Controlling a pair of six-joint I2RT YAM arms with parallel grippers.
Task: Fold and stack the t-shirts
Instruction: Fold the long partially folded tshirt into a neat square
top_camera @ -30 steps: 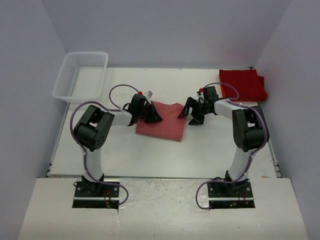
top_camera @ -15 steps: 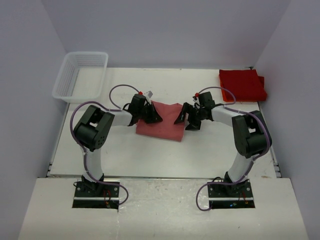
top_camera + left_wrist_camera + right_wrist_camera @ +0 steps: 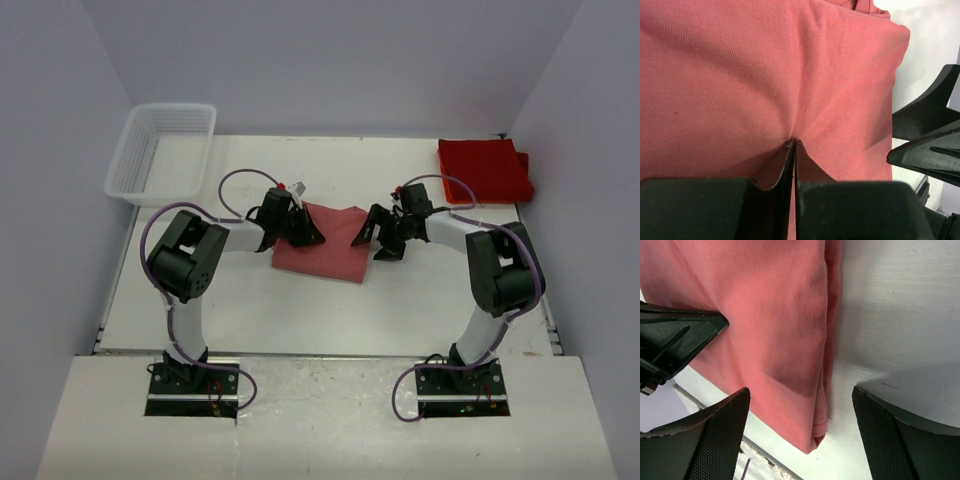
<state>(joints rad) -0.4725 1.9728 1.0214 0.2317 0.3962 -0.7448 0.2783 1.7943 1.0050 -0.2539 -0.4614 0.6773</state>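
Pinching tight, the left pincer (image 3: 793, 144) has its two black fingers pressed flat together on a small bunch of the faded salmon-red cloth t-shirt (image 3: 740, 75). The soft cloth puckers into creases right at the tips. Seen from above, this pincer grips the shirt near its middle.

The right pincer (image 3: 800, 392) stands wide and holds nothing. One of its fingers (image 3: 715, 435) hangs over the cloth and the other over the bare white table (image 3: 900, 300). The shirt's folded right edge runs between them. I cannot tell if either finger touches the cloth.

The shirt lies flat in the middle of the table, folded into a rectangle, with one pincer at its middle and one at its right end. Its long side runs from left to right. It is turned a little, so the right end sits a bit nearer the arms than the left end.

A pile of deep red folded t-shirts (image 3: 483, 168) lies in the far right corner, well apart from the right pincer. A white plastic mesh basket (image 3: 165, 107) sits at the far left corner, hanging over the table's edge.
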